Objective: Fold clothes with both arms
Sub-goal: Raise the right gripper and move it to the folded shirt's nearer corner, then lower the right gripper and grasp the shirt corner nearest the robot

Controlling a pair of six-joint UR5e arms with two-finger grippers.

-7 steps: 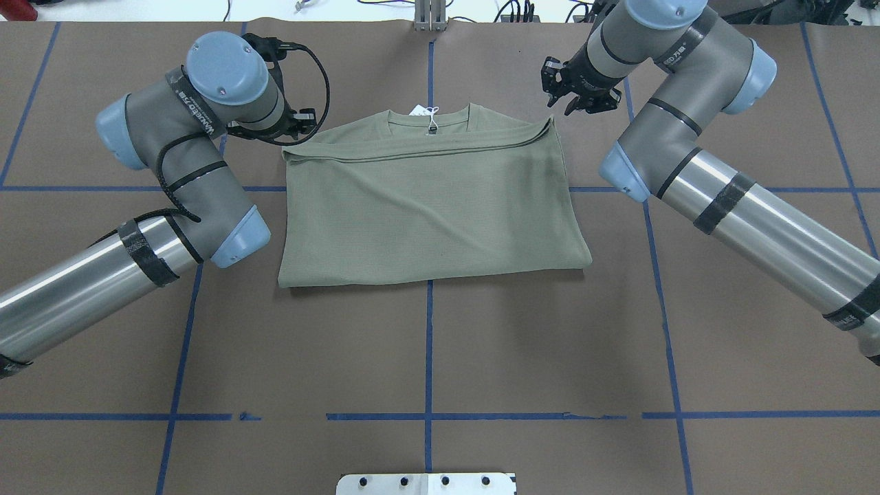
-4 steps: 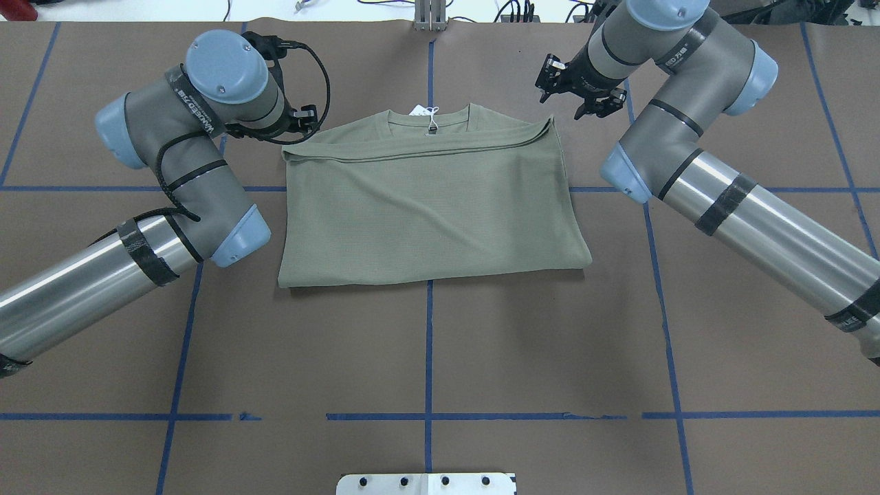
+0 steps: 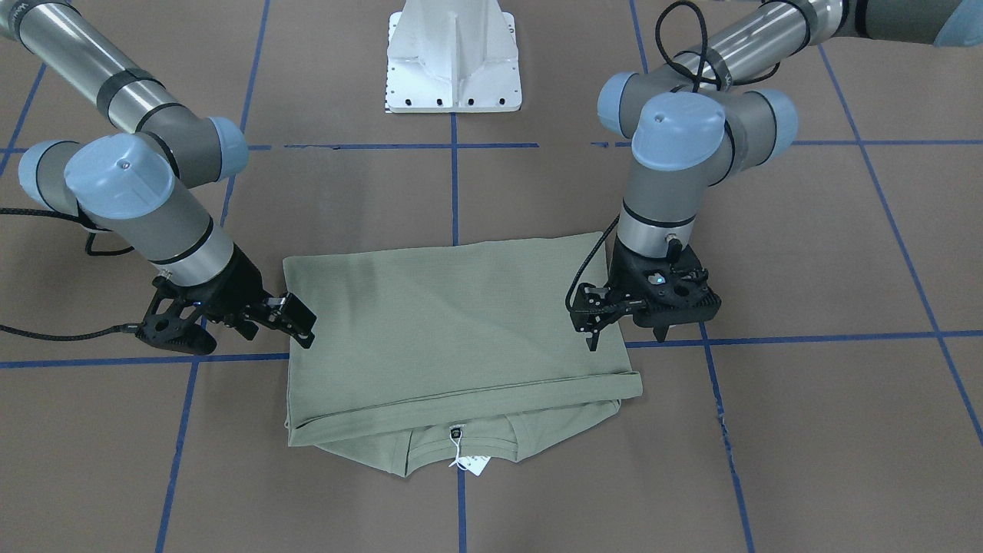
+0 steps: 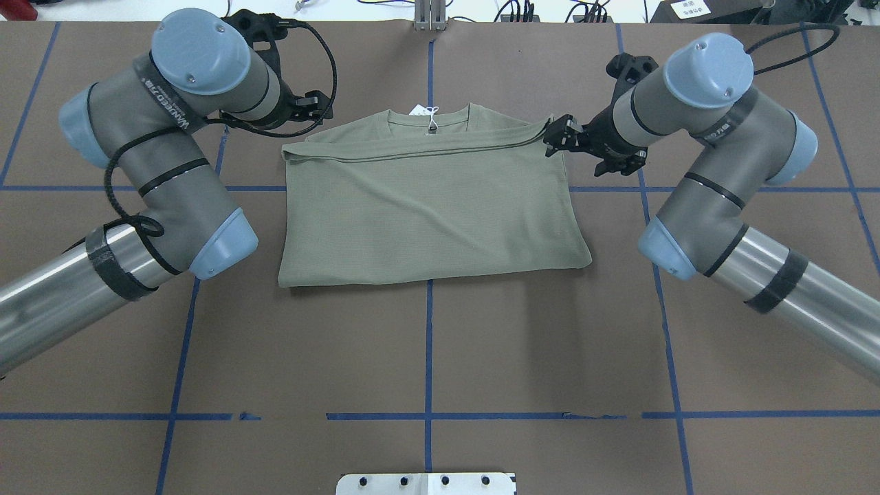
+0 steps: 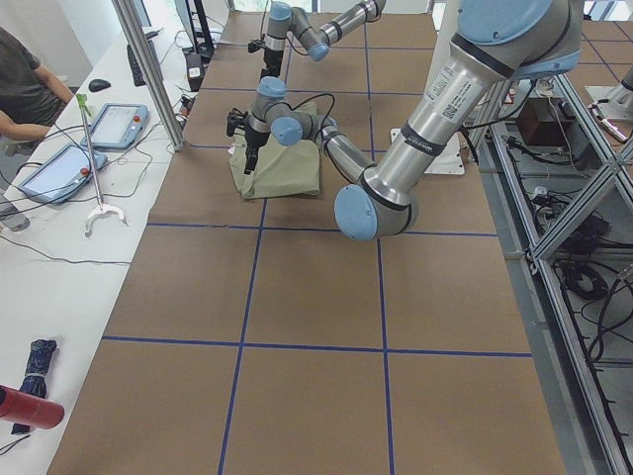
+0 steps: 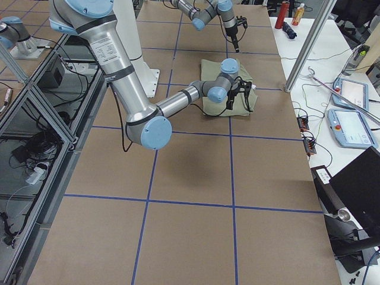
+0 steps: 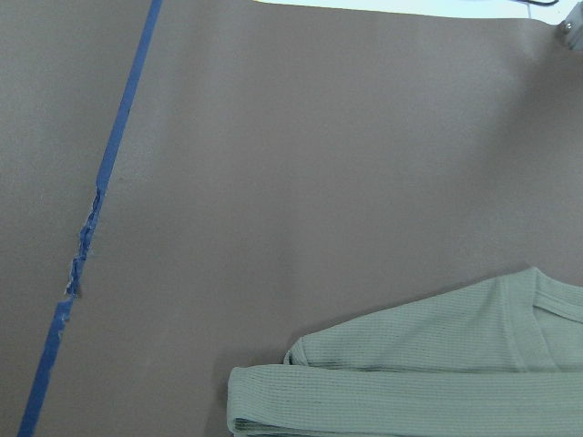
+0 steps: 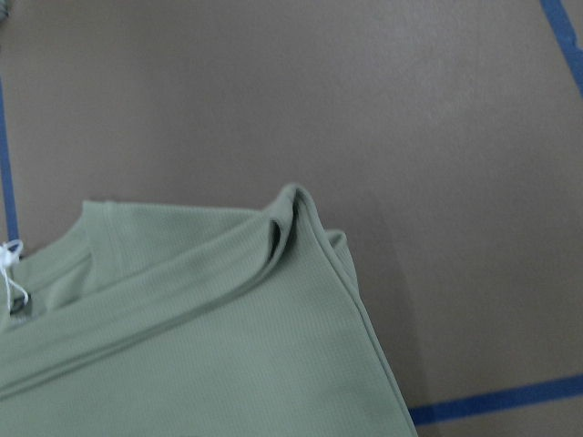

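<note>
The sage-green clothes (image 4: 426, 206) lie as a flat folded rectangle at the table's far middle. The collar and white hang tag (image 4: 425, 110) stick out beyond the far folded edge. My left gripper (image 4: 295, 113) hovers just off the shirt's far left corner and looks open, holding nothing. My right gripper (image 4: 615, 161) hangs beside the far right corner, its wrist camera over that corner; it looks open and empty. From the front, the clothes (image 3: 453, 330) sit between the left gripper (image 3: 664, 326) and the right gripper (image 3: 207, 334). Each wrist view shows one shirt corner (image 8: 291, 209) and no fingers.
Blue tape lines (image 4: 428, 357) grid the brown table cover. The white base pedestal (image 3: 453, 69) stands at the robot's side of the table. A metal post (image 4: 430, 14) rises at the far edge. A seated person (image 5: 25, 89) and tablets are at a side desk.
My right arm swung in and its gripper moved level toward the shirt's far right corner. My left arm rose a little. The shirt has not moved.
</note>
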